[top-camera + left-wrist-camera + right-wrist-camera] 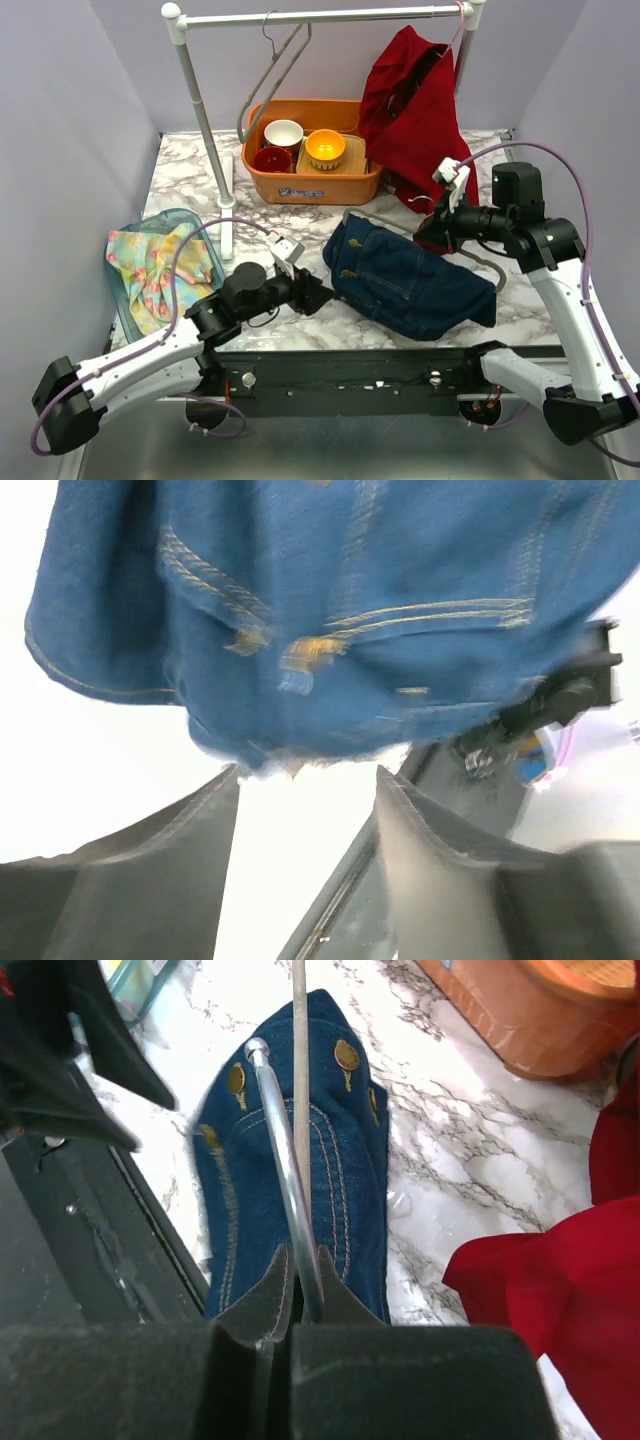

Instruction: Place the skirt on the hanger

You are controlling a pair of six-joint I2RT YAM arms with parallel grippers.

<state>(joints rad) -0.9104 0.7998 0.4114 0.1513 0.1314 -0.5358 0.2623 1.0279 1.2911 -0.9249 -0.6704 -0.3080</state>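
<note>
the denim skirt hangs above the marble table, near the front edge, between the two arms.

hanger: in the top view most of it is covered by the skirt. only a grey wire shows along the skirt's back edge and bends at its right side. whether the wire runs inside the skirt or under it cannot be told.

right gripper: from above, the wrist body masks its fingers. the right wrist view shows the gripper clamped shut on the hanger's bright metal wire. the wire runs forward over the skirt's front with its brass-coloured buttons.

left gripper: the top view places it at the skirt's left edge, but contact cannot be made out. the left wrist view is blurred. it shows the fingers standing wide apart and gripping nothing, with the skirt's frayed hem just beyond the tips. touching or not cannot be told.

seen whole only from above:
- a rack carrying a red garment and a spare hanger
- an orange basket of bowls
- a teal bin holding a floral cloth

the right wrist view catches only corners of the basket and the teal bin and part of the red garment.
</note>
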